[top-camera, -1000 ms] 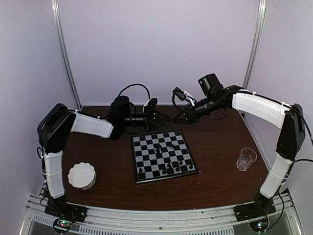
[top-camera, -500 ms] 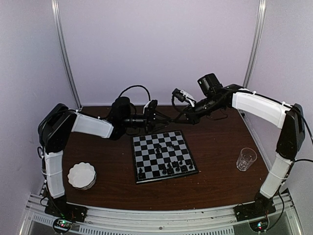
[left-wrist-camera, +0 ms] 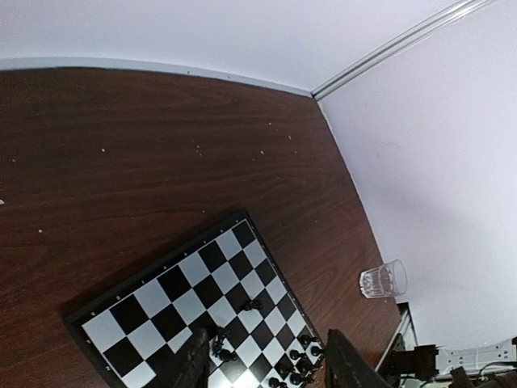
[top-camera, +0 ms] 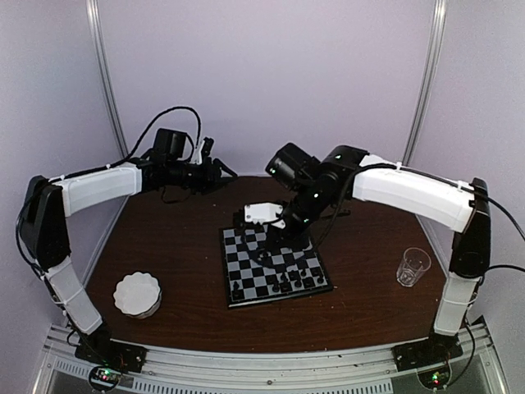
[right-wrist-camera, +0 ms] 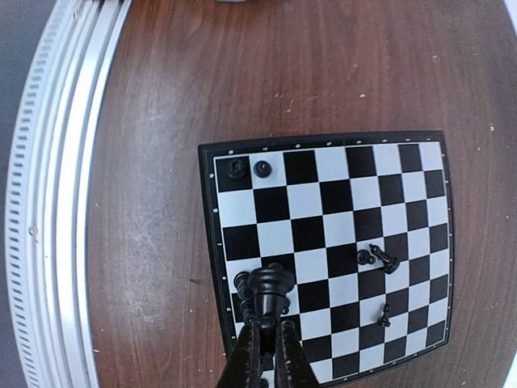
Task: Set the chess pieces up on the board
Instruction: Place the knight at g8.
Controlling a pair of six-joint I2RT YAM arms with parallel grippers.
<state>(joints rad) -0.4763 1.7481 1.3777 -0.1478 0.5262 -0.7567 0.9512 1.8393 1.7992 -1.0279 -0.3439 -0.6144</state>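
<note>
near the front of the table (top-camera: 189,246), a white dish (top-camera: 137,294) sat on the left and a glass (top-camera: 413,265) on the right. on the board (top-camera: 239,246) in the middle stood tiny chess pieces (top-camera: 285,283), and the right gripper (right-wrist-camera: 268,331) hung over it, pinching one black piece (right-wrist-camera: 271,281). far back, the left gripper (top-camera: 215,168) hung high, fingers apart, holding nothing.
</note>
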